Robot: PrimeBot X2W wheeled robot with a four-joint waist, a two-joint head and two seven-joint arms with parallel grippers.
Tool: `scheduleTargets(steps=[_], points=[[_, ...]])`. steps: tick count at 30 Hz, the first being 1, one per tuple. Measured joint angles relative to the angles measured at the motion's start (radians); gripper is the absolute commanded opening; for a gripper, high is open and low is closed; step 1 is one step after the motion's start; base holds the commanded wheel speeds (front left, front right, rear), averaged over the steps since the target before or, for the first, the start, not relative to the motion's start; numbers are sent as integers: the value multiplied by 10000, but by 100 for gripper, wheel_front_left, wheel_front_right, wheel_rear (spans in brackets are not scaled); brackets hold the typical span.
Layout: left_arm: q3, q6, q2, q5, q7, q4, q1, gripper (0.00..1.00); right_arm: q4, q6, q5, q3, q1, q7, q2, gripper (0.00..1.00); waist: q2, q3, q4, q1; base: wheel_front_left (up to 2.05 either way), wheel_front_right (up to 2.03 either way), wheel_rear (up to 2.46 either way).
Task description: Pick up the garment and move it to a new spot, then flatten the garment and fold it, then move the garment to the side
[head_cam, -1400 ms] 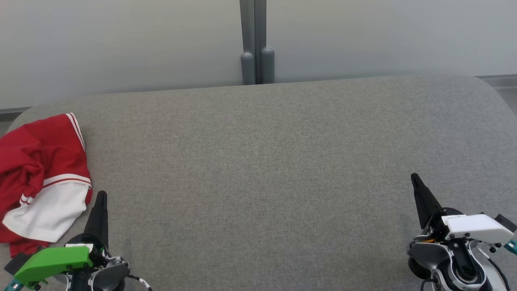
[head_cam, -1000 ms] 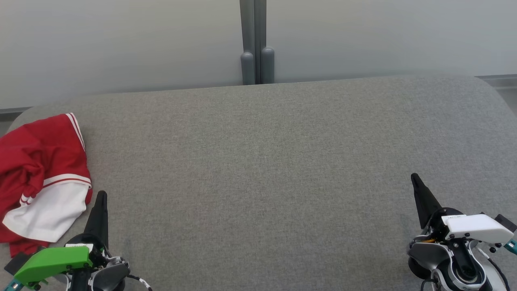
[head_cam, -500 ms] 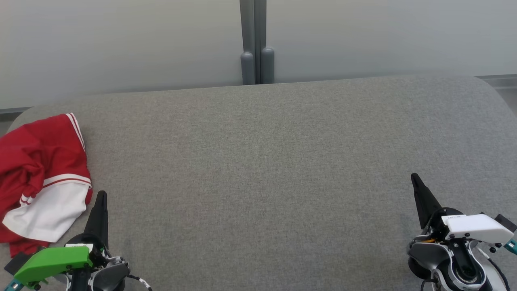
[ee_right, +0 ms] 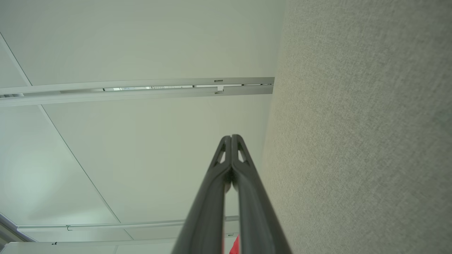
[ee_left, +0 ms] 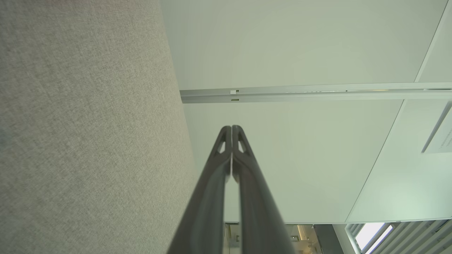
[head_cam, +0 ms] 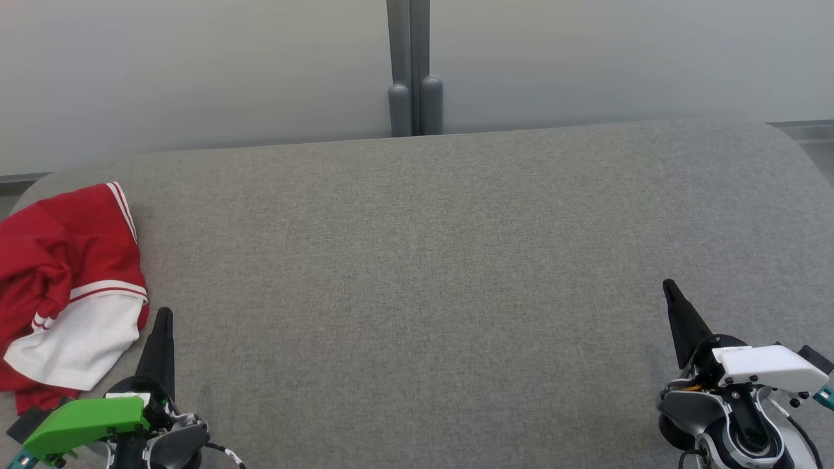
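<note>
Nothing has moved: left pincer [head_cam: 164, 316] and right pincer [head_cam: 668, 288] sit far apart, empty; the limp, light garment [head_cam: 65, 286] wants pinching at an edge

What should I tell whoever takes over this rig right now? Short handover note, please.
Left tool: shut, holding nothing, low at the robot's left, close beside the garment and apparently not touching it.
Right tool: shut, holding nothing, low at the robot's right, far from the garment.
Garment: red and white, crumpled in a heap at the left end of the grey upholstered surface.
Done: nothing that shows; the garment is neither flattened nor folded.
Left: pick it up, move it to a new spot, flatten it, fold it, then set it aside.
</note>
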Motion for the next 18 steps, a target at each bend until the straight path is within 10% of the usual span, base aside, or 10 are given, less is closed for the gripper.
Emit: scheduleTargets(steps=[18], points=[[0, 0, 0, 0, 0, 0, 0, 0, 0, 0, 2, 0, 0, 0, 0, 0, 0, 0, 0, 0, 0, 0, 0]])
